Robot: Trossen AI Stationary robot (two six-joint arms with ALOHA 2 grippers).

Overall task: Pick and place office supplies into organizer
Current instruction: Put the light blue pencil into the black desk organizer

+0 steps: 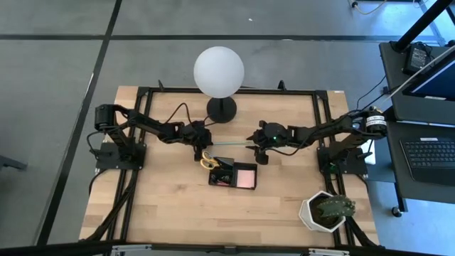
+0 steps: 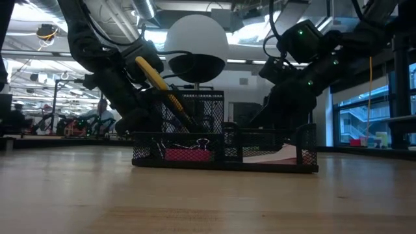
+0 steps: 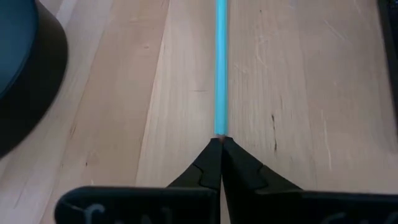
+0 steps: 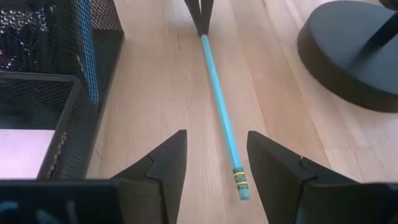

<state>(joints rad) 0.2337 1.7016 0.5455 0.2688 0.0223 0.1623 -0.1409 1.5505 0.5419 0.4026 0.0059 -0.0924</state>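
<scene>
Nearest the right wrist camera, the right gripper (image 4: 211,165) stands with its dark fingers spread wide on either side of the eraser end of a turquoise pencil (image 4: 221,112), which is raised off the wooden table (image 4: 155,93); nothing is clamped yet. At the pencil's far end the left gripper (image 3: 221,144) is pinched tight on the pointed tip, so the stick appears held at one end while the other arm lines up on it, probably for a handover. In the overhead picture the pencil (image 1: 229,144) runs along the three-to-nine line between the two grippers, just at twelve o'clock of the organizer (image 1: 232,174), a black mesh tray with a pink pad (image 1: 245,176) in one compartment and yellow-handled scissors (image 1: 207,161) leaning over its nine o'clock end. A white globe lamp (image 1: 219,71) stands farther toward twelve, its dark base close beside the pencil, and a potted plant (image 1: 327,210) sits at about four o'clock.
</scene>
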